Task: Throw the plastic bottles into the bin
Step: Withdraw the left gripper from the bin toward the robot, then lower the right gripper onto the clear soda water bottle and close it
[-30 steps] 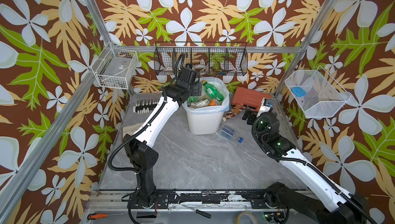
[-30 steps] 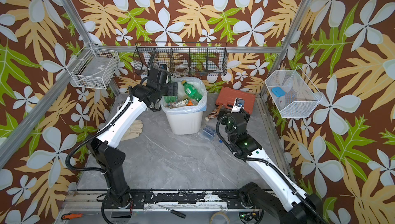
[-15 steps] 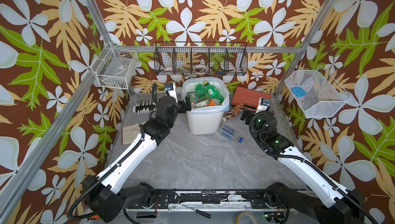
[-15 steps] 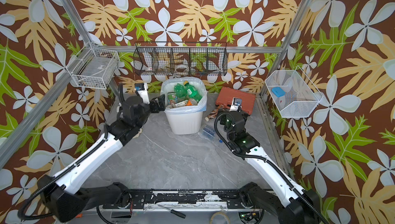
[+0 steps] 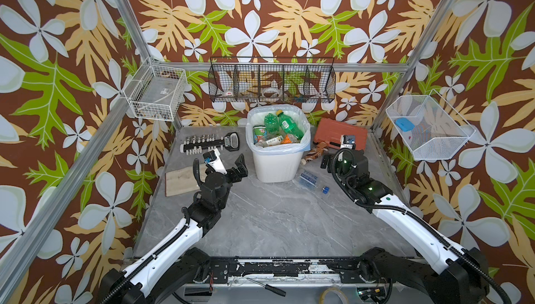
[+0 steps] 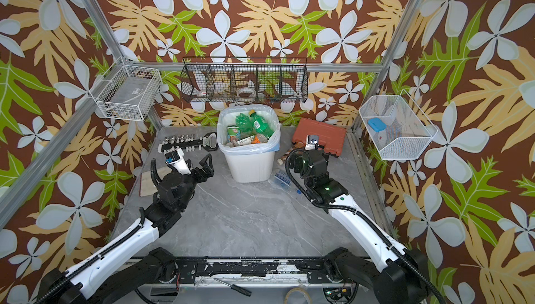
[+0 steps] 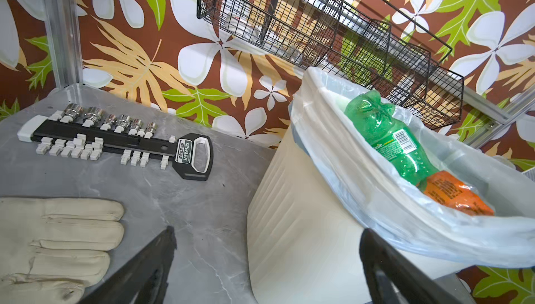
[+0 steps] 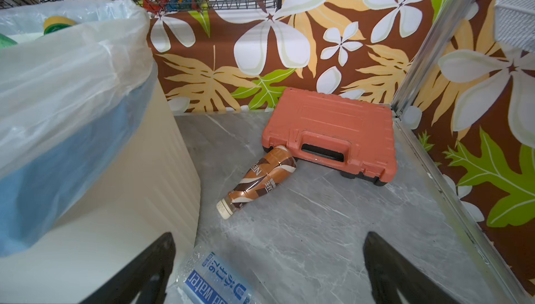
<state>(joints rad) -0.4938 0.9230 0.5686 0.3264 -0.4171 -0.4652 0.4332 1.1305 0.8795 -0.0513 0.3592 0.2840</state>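
Observation:
The white bin [image 5: 278, 169] with its bluish liner stands at the back middle in both top views. Several plastic bottles lie in it, green ones [image 5: 285, 124] on top; the left wrist view shows a green one [image 7: 388, 140] and an orange one [image 7: 454, 195]. A clear bottle with a blue label [image 5: 311, 179] lies on the table right of the bin. A brown bottle [image 8: 260, 179] lies against the tool case. My left gripper [image 5: 238, 167] is open and empty beside the bin's left wall [image 7: 289, 201]. My right gripper [image 8: 269, 236] is open near the brown bottle.
A red-brown tool case [image 5: 341, 137] lies at the back right. A socket rail [image 5: 208, 143] and a pale work glove [image 7: 58, 230] lie left of the bin. A small blue cap [image 5: 325, 190] sits near the clear bottle. Wire baskets [image 5: 272, 83] hang on the walls.
My left arm has drawn back from over the bin and come down low beside its left wall, jaws open. The right arm has barely moved.

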